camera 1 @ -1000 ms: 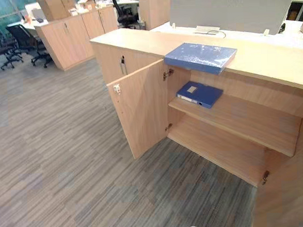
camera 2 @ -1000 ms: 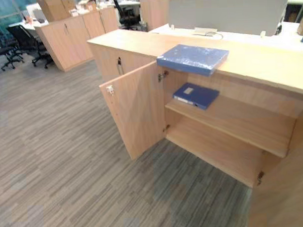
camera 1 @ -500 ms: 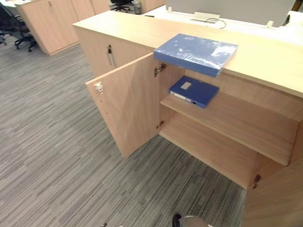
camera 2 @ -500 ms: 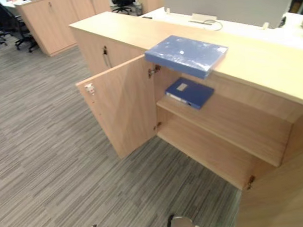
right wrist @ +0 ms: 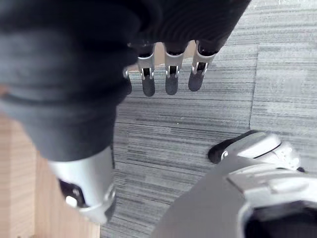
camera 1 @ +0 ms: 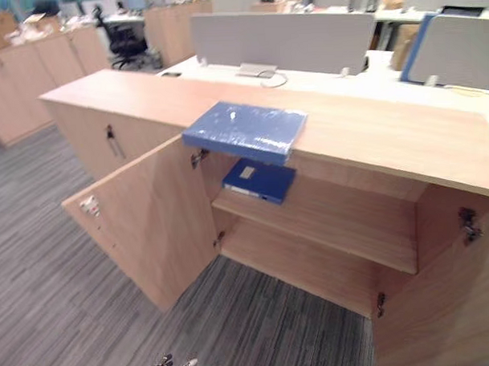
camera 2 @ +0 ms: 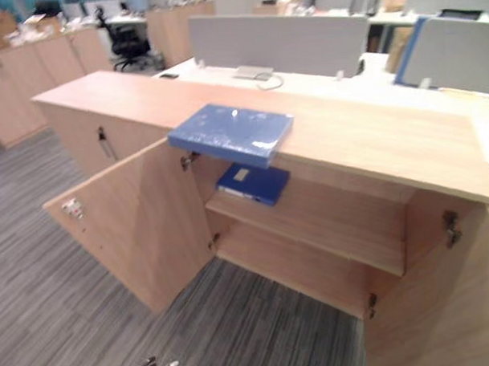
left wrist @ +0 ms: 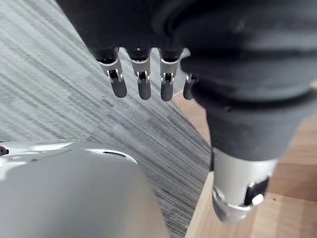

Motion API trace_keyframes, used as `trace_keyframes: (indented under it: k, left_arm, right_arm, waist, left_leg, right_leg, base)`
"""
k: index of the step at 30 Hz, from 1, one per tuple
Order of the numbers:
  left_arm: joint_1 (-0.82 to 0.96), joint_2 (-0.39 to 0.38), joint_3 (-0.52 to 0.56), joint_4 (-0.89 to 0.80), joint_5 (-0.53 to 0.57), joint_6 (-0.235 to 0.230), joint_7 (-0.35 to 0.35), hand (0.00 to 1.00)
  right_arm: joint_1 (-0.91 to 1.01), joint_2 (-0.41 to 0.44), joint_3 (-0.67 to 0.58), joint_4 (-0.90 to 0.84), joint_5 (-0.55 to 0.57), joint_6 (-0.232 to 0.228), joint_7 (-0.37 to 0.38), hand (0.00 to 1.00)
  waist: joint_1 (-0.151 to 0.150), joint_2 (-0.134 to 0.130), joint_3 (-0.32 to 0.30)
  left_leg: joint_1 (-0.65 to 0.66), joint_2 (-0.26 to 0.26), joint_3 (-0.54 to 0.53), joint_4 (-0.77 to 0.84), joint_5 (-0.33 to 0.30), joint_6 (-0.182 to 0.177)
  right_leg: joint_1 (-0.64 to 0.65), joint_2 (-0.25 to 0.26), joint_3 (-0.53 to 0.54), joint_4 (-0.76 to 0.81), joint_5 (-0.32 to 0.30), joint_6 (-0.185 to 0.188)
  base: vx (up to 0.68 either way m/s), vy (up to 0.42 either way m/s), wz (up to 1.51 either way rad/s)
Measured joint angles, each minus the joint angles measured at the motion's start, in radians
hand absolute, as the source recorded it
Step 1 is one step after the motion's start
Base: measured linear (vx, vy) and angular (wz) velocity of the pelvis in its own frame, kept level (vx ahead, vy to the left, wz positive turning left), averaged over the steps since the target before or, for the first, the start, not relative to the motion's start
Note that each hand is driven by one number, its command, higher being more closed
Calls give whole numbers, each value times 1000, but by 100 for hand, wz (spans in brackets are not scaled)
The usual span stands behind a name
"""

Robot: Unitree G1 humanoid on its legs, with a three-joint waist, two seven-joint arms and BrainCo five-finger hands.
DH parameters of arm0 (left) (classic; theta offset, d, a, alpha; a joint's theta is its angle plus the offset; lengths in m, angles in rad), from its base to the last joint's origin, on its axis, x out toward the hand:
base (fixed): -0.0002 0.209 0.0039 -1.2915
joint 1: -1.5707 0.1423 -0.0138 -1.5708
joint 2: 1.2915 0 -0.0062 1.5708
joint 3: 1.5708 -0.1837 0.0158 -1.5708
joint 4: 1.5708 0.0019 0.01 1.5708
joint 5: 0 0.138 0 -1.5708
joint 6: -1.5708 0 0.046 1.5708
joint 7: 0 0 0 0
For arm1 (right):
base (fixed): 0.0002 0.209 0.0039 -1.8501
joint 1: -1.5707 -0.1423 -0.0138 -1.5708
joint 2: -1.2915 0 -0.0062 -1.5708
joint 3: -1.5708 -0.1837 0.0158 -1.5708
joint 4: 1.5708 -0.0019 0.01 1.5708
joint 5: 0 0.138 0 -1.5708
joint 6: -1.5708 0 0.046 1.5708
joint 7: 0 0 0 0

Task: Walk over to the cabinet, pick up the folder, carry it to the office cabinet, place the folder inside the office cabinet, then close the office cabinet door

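Observation:
A large blue folder [camera 1: 244, 131] lies flat on the wooden top [camera 1: 371, 134] of the office cabinet, jutting slightly over its front edge. Below it, a smaller dark blue folder [camera 1: 259, 180] rests on the cabinet's inner shelf [camera 1: 334, 228]. Both doors stand open: the left door [camera 1: 149, 222] swings out toward me and the right door [camera 1: 441, 305] is at the near right. My left hand [left wrist: 141, 79] hangs over the grey carpet with straight fingers, holding nothing. My right hand [right wrist: 168, 74] hangs the same way, also free of any object.
Grey desk partitions [camera 1: 280, 41] and white desks stand behind the cabinet. More wooden cabinets [camera 1: 24, 78] and a black office chair [camera 1: 123, 43] are at the far left. Striped carpet [camera 1: 40, 302] lies open in front of the left door.
The camera has swung right and lifted, so the cabinet sits more centred and more of its right door has come into view. The folders and doors have not moved.

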Motion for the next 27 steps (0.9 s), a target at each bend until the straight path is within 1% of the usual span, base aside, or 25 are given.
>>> trace_keyframes:
  k: [1,2,3,4,5,6,7,8,11,12,13,15,17,18,20,21,22,23,24,25,26,27]
  left_arm:
    - [1,0,0,0,0,-2,0,0]
    - [0,0,-1,-10,-4,-2,1,0]
    - [3,0,-1,-11,-5,-2,3,0]
    - [11,-3,-1,-11,-10,-2,8,0]
    - [12,-3,-1,-11,-13,-1,9,0]
    - [16,2,0,-9,-26,0,14,0]
    - [18,17,6,-8,-40,0,17,0]
    - [13,23,16,6,-59,-1,20,0]
    - [22,17,41,36,-75,1,29,0]
    - [25,17,45,52,-75,1,29,0]
    - [27,18,45,62,-76,2,28,0]
    - [28,17,43,62,-78,3,28,0]
    - [20,19,39,62,-75,3,27,0]
    - [12,21,31,61,-68,3,26,0]
    - [0,29,-4,61,-40,3,24,0]
    - [-8,31,-21,59,-18,3,22,0]
    - [-16,32,-39,59,2,3,18,0]
    - [-21,34,-48,58,12,3,15,0]
    - [-24,43,-61,52,23,3,13,0]
    - [-29,44,-72,54,31,5,13,0]
    - [-29,43,-80,55,37,7,13,0]
    - [-27,42,-80,55,40,8,13,0]
  right_arm:
    - [-3,-4,18,0,0,2,0,0]
    - [-12,-7,31,0,-1,5,-1,0]
    - [-13,-9,48,0,0,5,-1,0]
    - [-13,-19,89,-2,0,5,-2,0]
    - [-14,-23,109,-3,-1,5,-2,0]
    - [-13,-20,141,-3,-1,6,-3,0]
    - [-12,-11,167,-3,0,7,-4,0]
    - [-19,-6,169,-2,0,4,-10,0]
    - [-22,-1,162,10,0,4,-11,0]
    - [-19,1,155,11,0,5,-11,0]
    - [-13,5,131,11,2,5,-11,0]
    - [-6,6,121,12,4,5,-10,0]
    - [-3,11,91,12,3,8,-8,0]
    - [-3,14,80,12,2,13,-8,0]
    - [-5,16,49,12,0,13,-1,0]
    - [-6,16,45,11,-4,13,2,0]
    - [-11,15,43,9,-6,13,5,0]
    - [-12,15,40,3,-9,11,7,0]
    - [-13,24,23,-27,-25,10,8,0]
    - [-14,34,6,-54,-34,7,8,0]
    - [-17,30,6,-56,-37,3,8,0]
    - [-17,30,7,-59,-37,1,7,0]
  waist:
    - [3,0,2]
    - [7,-1,9]
    - [8,0,11]
    - [7,3,11]
    - [8,2,14]
    - [22,-10,16]
    - [32,-36,11]
    - [29,-56,9]
    - [27,-58,6]
    - [26,-58,4]
    - [26,-59,-4]
    - [24,-54,-22]
    - [23,-57,-36]
    - [22,-56,-37]
    - [15,-54,-37]
    - [10,-50,-37]
    - [2,-46,-31]
    - [-4,-45,-23]
    - [-18,-52,-15]
    - [-27,-45,7]
    - [-39,-40,19]
    - [-44,-44,23]
  left_leg:
    - [-18,-4,-7,-29,-15,11]
    - [-52,-29,-61,-171,-36,25]
    - [-54,-46,-96,-258,-37,26]
    - [-38,-86,-215,-511,-25,10]
    - [-37,-94,-250,-565,13,-1]
    - [-14,-125,-266,-601,59,25]
    - [-2,-178,-287,-645,62,36]
    - [-11,-211,-302,-646,62,72]
    - [18,-232,-266,-666,79,116]
    - [56,-239,-253,-702,85,128]
    - [91,-249,-243,-736,95,144]
    - [121,-250,-232,-771,101,153]
    - [139,-254,-223,-793,102,155]
    - [151,-260,-220,-807,104,159]
    - [163,-272,-215,-823,105,163]
    - [173,-279,-208,-841,110,170]
    - [190,-284,-205,-859,114,176]
    - [200,-284,-203,-869,115,179]
    - [209,-297,-198,-884,113,184]
    - [240,-307,-194,-896,114,201]
    - [262,-306,-186,-898,115,217]
    - [272,-306,-184,-901,115,219]
  right_leg:
    - [6,-6,19,-4,-1,0]
    - [10,-21,63,-12,-20,6]
    - [7,-26,78,-10,-25,14]
    - [-6,-35,108,-4,-40,37]
    - [-10,-38,119,-2,-44,44]
    - [-14,-56,139,-1,-51,56]
    - [-28,-87,155,-8,-47,68]
    - [-46,-112,158,-4,-39,92]
    - [-42,-138,159,3,-34,113]
    - [-30,-147,159,9,-28,122]
    - [-24,-154,160,22,-28,123]
    - [-26,-158,160,43,-28,123]
    - [-34,-160,160,58,-30,125]
    - [-43,-160,160,77,-34,132]
    - [-76,-162,160,146,-58,168]
    - [-115,-158,159,229,-76,195]
    - [-169,-145,157,346,-86,209]
    - [-199,-135,153,425,-87,212]
    - [-289,-123,133,594,-72,233]
    - [-344,-126,95,731,-25,237]
    - [-363,-137,65,795,-22,219]
    - [-373,-150,33,819,-36,205]
  base:
    - [0,213,-98]
    - [-6,186,-77]
    - [-13,352,-92]
    - [-13,279,-58]
    - [19,356,-64]
    - [58,285,-57]
    - [114,322,-51]
    - [118,248,-34]
    - [141,209,-26]
    - [130,183,-27]
    - [119,174,-23]
    - [83,140,-17]
    - [37,119,-19]
    - [13,94,-19]
    - [1,61,-21]
    - [-21,60,-24]
    - [-34,69,-23]
    - [-93,77,-20]
    - [-98,54,-12]
    - [-87,47,-8]
    - [-28,42,-1]
    - [3,39,-5]
